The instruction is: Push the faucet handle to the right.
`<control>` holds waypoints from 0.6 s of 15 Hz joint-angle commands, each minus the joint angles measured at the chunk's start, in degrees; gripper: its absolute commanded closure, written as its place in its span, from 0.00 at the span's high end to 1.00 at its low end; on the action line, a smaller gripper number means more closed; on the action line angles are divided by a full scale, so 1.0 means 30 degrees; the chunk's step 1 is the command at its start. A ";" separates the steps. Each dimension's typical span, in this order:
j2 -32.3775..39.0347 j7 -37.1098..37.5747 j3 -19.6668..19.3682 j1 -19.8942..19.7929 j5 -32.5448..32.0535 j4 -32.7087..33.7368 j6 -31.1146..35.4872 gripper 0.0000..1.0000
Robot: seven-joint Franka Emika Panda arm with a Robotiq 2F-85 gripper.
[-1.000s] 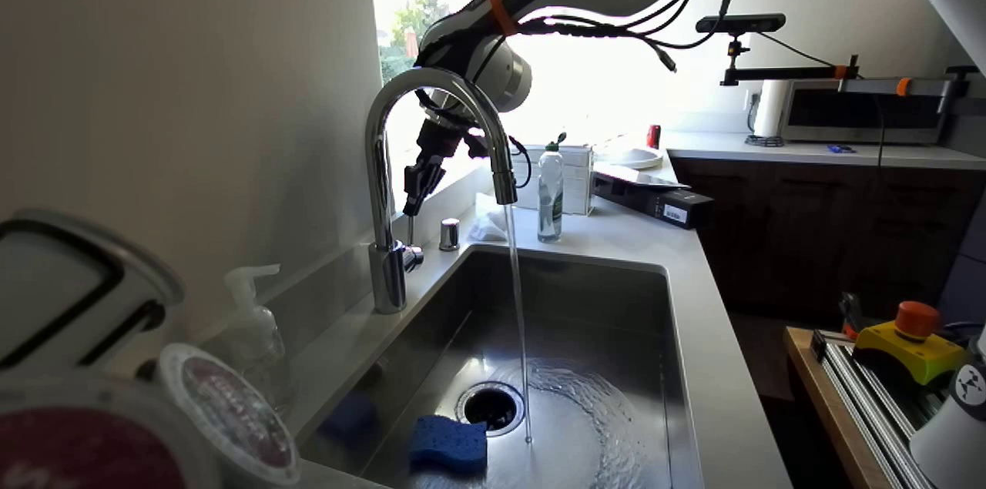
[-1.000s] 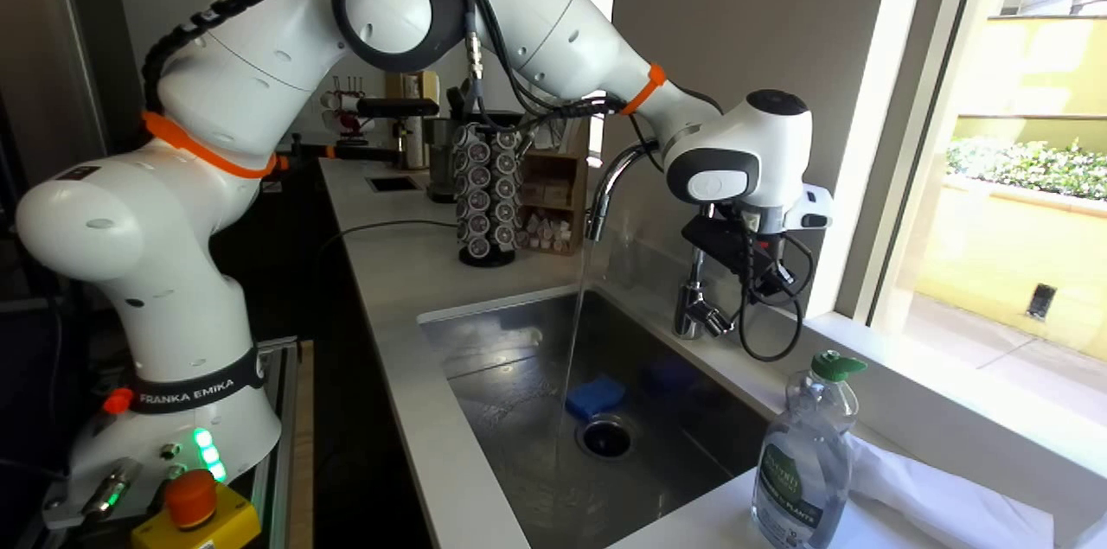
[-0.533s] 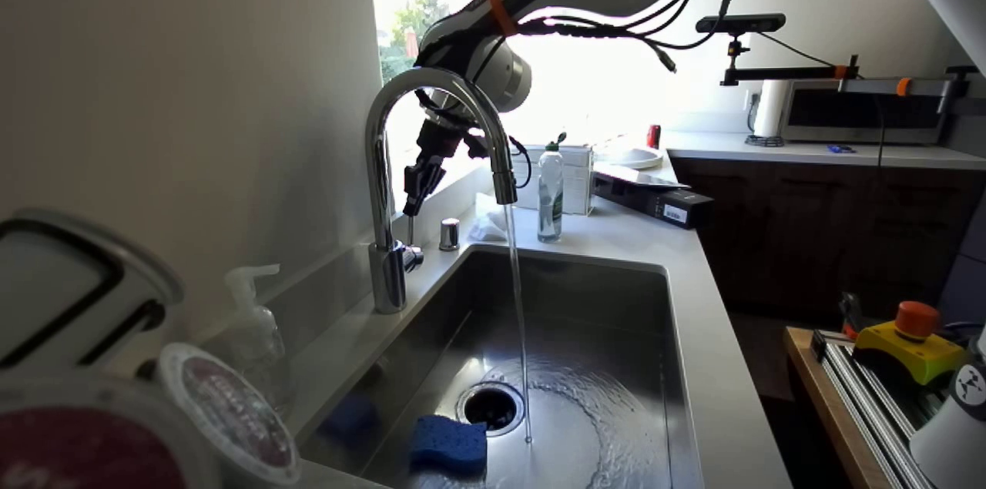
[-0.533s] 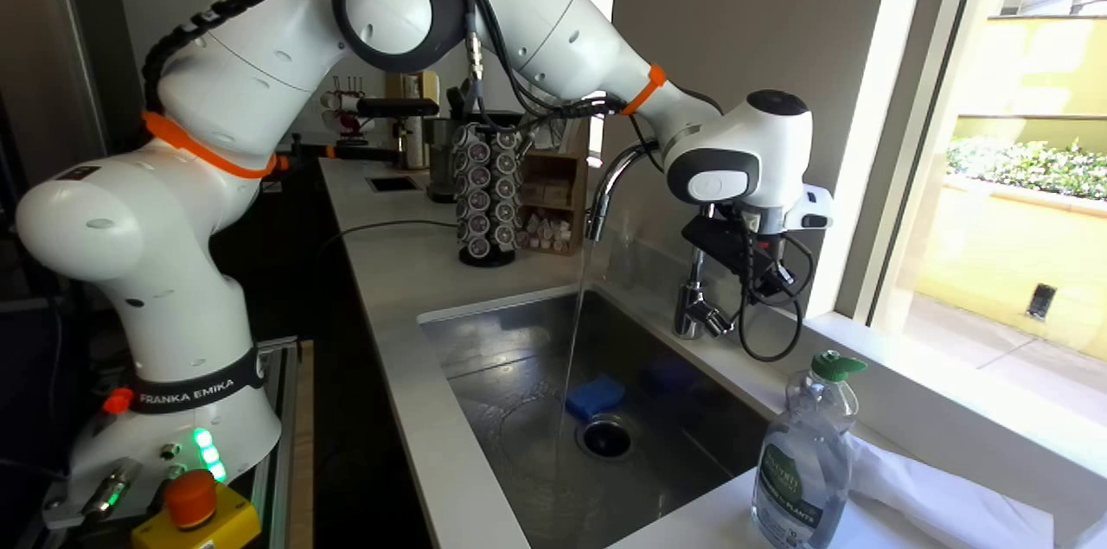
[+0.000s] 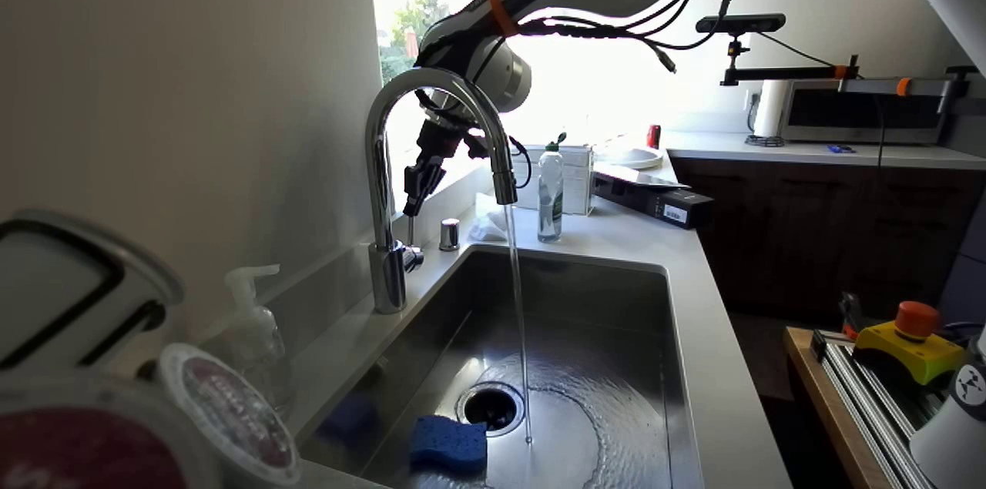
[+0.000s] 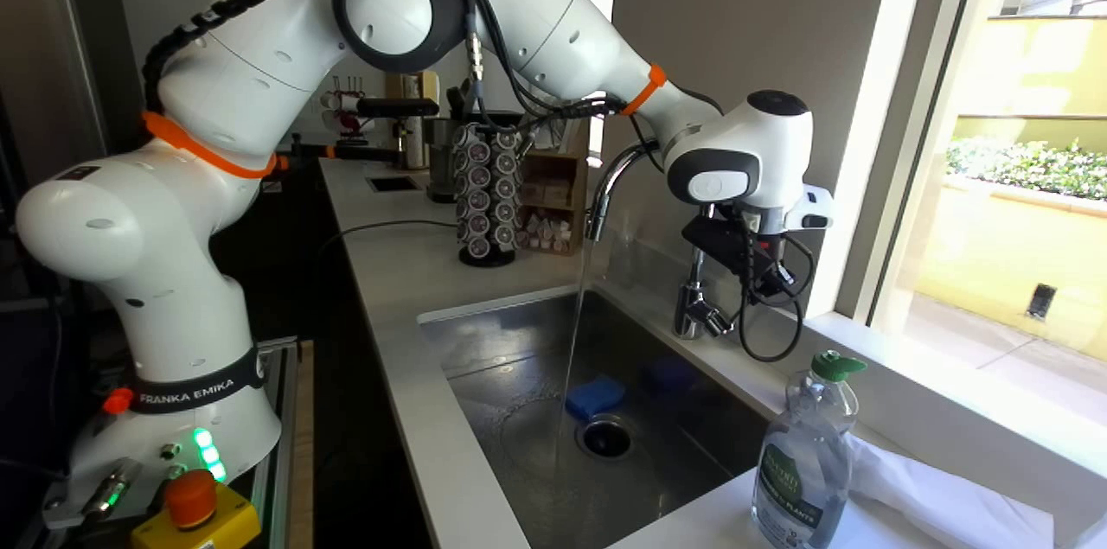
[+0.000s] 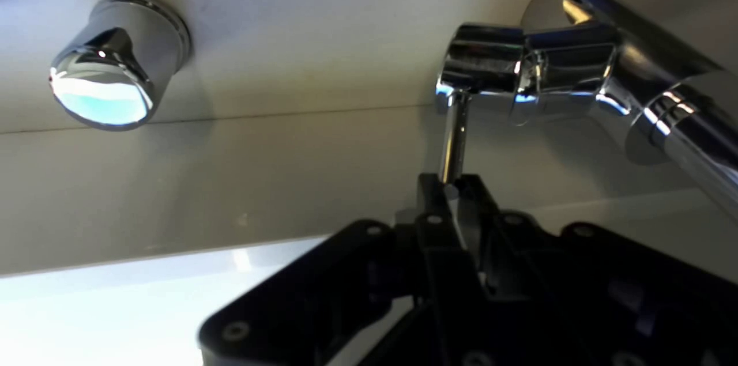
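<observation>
The faucet handle (image 7: 455, 138) is a slim chrome lever jutting from the round side knob of the faucet (image 7: 651, 72) in the wrist view. My gripper (image 7: 452, 184) is shut on the lever's free end, one black fingertip on each side. In an exterior view the gripper (image 5: 411, 209) points down at the lever (image 5: 410, 232), which stands upright from the knob behind the faucet's tall arched spout (image 5: 380, 181). In another exterior view the faucet knob (image 6: 716, 321) shows, but the lever and fingertips are hidden by the wrist camera and cables. Water (image 5: 518, 304) runs from the spout.
A short chrome cap (image 7: 115, 66) stands on the counter beside the handle. The wall and window ledge are close behind the gripper. The steel sink (image 5: 678, 366) holds a blue sponge (image 5: 448, 444). A soap bottle (image 6: 804, 462) and white cloth (image 6: 951, 497) are on the counter.
Only the water ripples in the sink differ. The arm, gripper and handle have not visibly moved.
</observation>
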 commanded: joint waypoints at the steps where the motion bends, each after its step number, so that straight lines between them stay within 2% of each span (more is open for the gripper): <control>1: 0.0441 0.0066 0.0063 -0.0187 -0.0701 0.0627 -0.0270 0.03; 9: 0.0284 -0.0245 -0.0139 -0.0227 -0.1698 0.0709 -0.1402 0.03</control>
